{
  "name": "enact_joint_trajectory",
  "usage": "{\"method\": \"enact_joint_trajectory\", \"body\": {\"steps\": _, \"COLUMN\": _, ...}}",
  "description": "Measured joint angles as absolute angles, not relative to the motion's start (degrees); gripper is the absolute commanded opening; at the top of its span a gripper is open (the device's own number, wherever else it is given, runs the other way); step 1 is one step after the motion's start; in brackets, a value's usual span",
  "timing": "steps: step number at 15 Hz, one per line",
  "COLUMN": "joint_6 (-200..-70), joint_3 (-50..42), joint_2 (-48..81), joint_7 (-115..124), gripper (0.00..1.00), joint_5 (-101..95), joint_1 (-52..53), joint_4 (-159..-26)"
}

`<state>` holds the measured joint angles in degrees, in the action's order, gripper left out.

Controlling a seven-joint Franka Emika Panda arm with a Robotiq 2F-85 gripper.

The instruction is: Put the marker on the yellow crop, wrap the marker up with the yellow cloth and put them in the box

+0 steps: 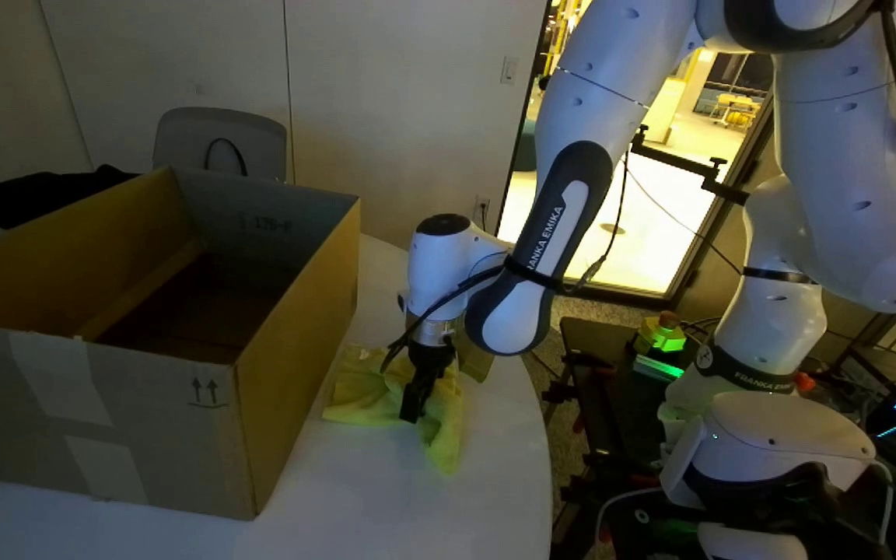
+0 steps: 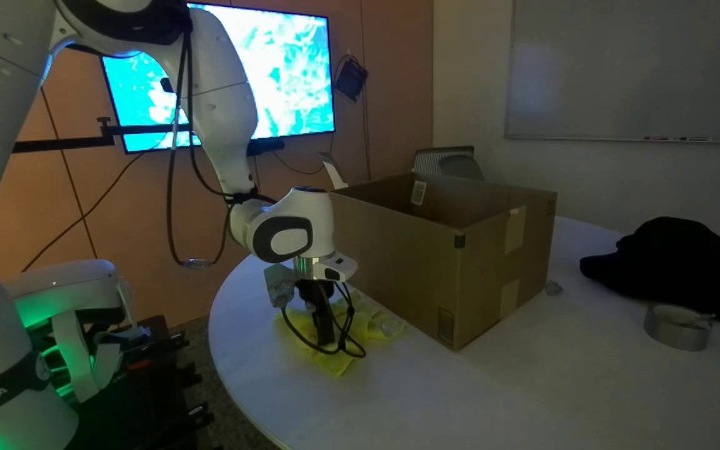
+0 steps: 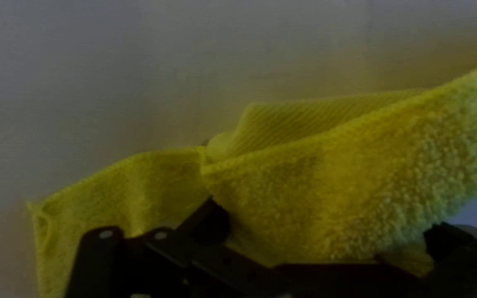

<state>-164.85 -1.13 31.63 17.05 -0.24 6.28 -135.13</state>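
Yellow soft fabric cloth: rumpled, partly folded over, lying on the white, round-edged bench.
Jaws, black: pointing down at the cloth, standing wide apart, a fold of it lying between them, ungripped.
Large brown cardboard box, open-topped: upright, just left of the cloth in an exterior view.
Round grey tape roll: right of the box in an exterior view.

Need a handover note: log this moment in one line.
gripper: open, at yellow cloth | yellow cloth: folded, on white table, beside cardboard box | marker: not visible
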Motion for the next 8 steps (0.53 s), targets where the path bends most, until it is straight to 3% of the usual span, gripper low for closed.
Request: {"method": "enact_joint_trajectory", "body": {"steps": 8, "joint_6": -161.74, "joint_3": 1.64, "joint_2": 31.25, "joint_7": 14.28, "gripper": 0.03, "joint_5": 2.73, "joint_1": 4.50, "joint_4": -133.64}}
